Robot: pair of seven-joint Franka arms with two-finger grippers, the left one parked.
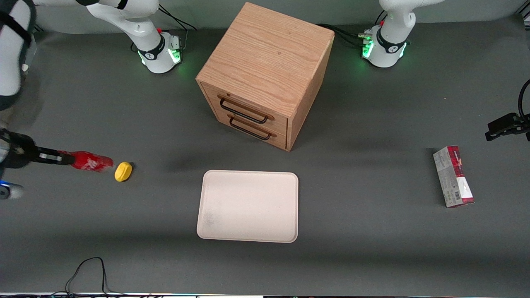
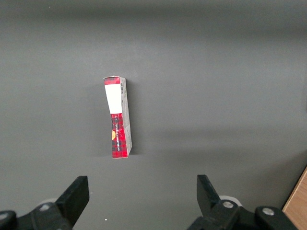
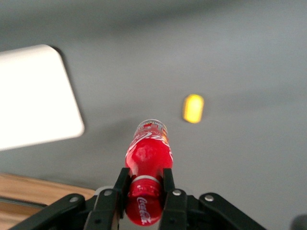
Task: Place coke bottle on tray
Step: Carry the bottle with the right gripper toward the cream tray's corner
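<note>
Front cam sat high, looked steeply down over the whole table, tray (image 1: pixel 247 206) near centre. Right wrist cam rode close above the gripper (image 3: pixel 144 184) and coke bottle (image 3: pixel 147 163), sharing the tray (image 3: pixel 33 98). Left wrist cam looked straight down at the carton (image 2: pixel 118 117), also seen from front (image 1: pixel 453 176).

I'm working in a robotics lab, by the look of it. Two white arm bases (image 1: pixel 159 51) with green status lights are bolted onto a plain dark grey worktop (image 1: pixel 372 248). Cables (image 1: pixel 87 273) trail along its edge, and a few unrelated props sit spread out, among them a small wooden drawer cabinet (image 1: pixel 265 74).
</note>
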